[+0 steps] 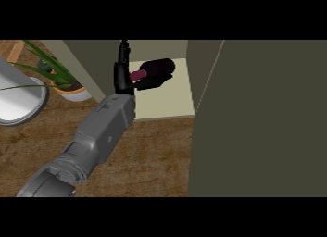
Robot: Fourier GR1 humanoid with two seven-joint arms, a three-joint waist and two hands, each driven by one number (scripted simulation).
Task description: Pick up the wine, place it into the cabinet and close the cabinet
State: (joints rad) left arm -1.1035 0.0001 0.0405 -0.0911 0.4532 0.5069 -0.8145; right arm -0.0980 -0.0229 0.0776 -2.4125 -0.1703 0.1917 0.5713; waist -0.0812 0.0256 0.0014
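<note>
Nearest to me, my grey forearm runs over the wooden counter [148, 159] toward the cabinet [91, 55], coming from the cabinet's front left. The cabinet's door [268, 120] stands open, a broad dark panel on the cabinet's right side, its broad face toward me.

At the cabinet's mouth, my left hand [123, 74] is up over its pale shelf [167, 104]. Part of my fingers [149, 83] curl under the wine [157, 68] and clamp it, while one finger sticks straight up by the cabinet's left wall. My right hand is nowhere to be seen.

The wine is inside the cabinet, above the shelf, in my grasp. I cannot tell whether it touches the shelf. It is tipped well over. Its long axis runs roughly across the cabinet's opening, neck toward my palm and the cabinet's left wall, dark base toward the hinge side and slightly deeper in.

What worries me: released like this, I judge it would land on its side and could roll toward the cabinet's front edge and the counter. Pulling back, my curled fingers might drag it out. The raised finger could also catch the cabinet's left wall. If the bottle ends near the cabinet's front, the door would likely hit it when swung shut.
</note>
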